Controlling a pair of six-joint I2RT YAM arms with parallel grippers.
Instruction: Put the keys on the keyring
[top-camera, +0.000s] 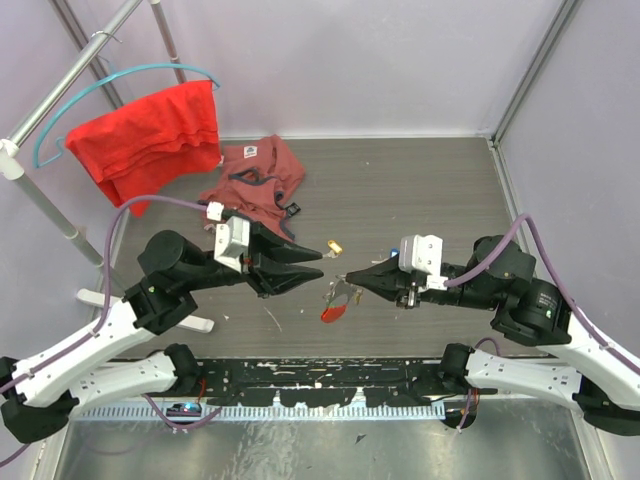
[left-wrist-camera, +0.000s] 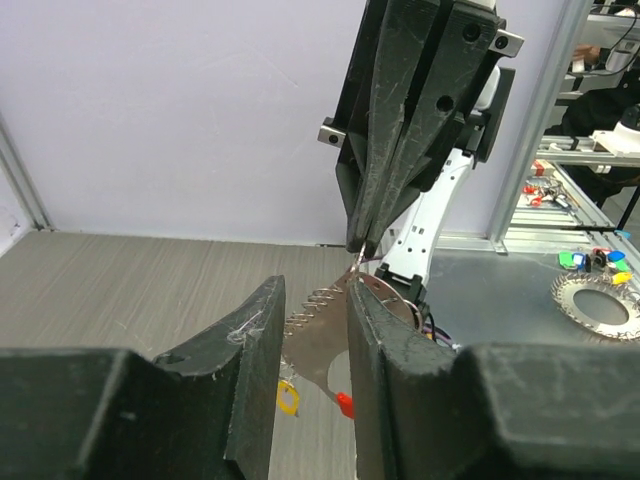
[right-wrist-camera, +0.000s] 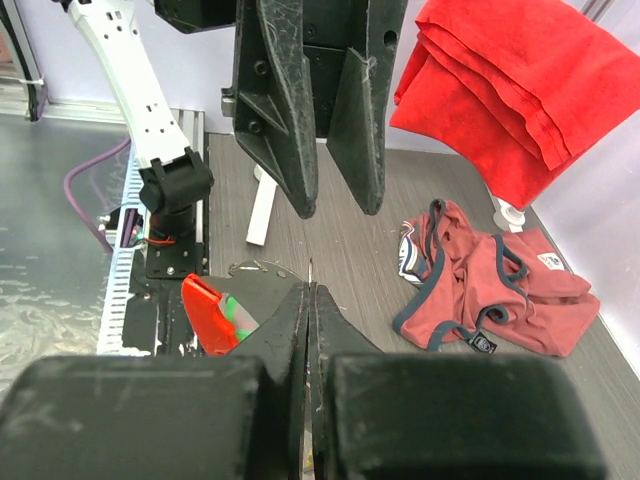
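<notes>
Right pincer (top-camera: 349, 278) is clamped shut on the thin silvery metal keyring with its red oval tag (top-camera: 333, 313), hanging over the grey counter (top-camera: 420, 190). Your left pincer (top-camera: 321, 266) stands parted at the keyring. Square that pincer to the ring before you squeeze.

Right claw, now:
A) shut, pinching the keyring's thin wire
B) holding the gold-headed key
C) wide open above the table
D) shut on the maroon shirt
A: the right claw has its fingers pressed together on the thin wire of the keyring. The gold-headed key lies loose on the table, and the maroon shirt lies apart from it.
</notes>
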